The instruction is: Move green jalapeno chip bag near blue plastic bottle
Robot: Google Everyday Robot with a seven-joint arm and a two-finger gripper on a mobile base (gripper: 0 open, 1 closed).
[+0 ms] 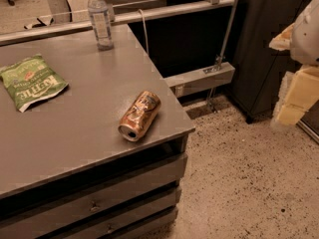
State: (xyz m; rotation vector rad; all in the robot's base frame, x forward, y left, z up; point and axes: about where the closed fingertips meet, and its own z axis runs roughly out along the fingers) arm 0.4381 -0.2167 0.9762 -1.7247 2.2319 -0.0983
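The green jalapeno chip bag lies flat on the grey table at its left side, with its white "Kettle" lettering facing up. The blue plastic bottle stands upright at the table's far edge, well behind and to the right of the bag. My gripper is at the right edge of the view, off the table and above the floor. It is far from both the bag and the bottle and holds nothing that I can see.
A copper-coloured drink can lies on its side near the table's right front corner. A metal rail runs behind the table. Speckled floor lies to the right, and dark cabinets stand behind it.
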